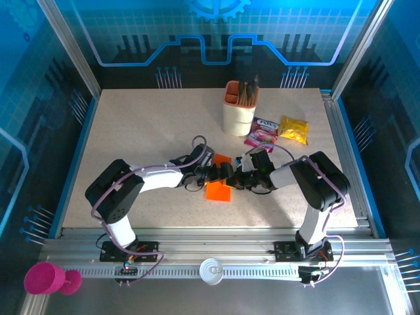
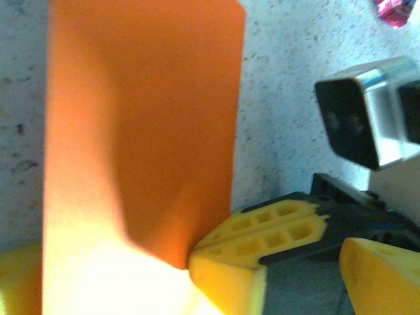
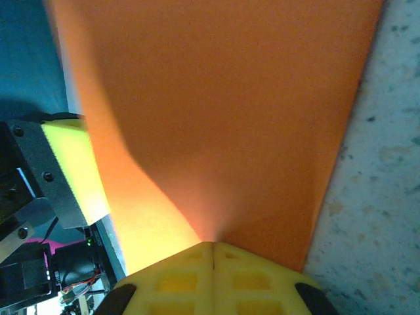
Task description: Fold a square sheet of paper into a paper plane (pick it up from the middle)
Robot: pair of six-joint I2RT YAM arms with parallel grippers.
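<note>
Presently, we list the right fingers (image 3: pixel 177 282) first: yellow, pressed together and clamped on one edge of the thin bright orange sheet of paper (image 3: pixel 216 118). Next come the left fingers (image 2: pixel 20 285): yellow, standing apart, with the paper between them.

Handling, in our judgement: hold the right clamp firm, square the edges, then close the left fingers before creasing.

Location: the paper runs from one pair of fingers toward the other, mid-way across the speckled surface (image 1: pixel 131 131). The beige cup (image 1: pixel 237 118) and yellow snack packet (image 1: pixel 293 129) sit well apart beyond.
</note>
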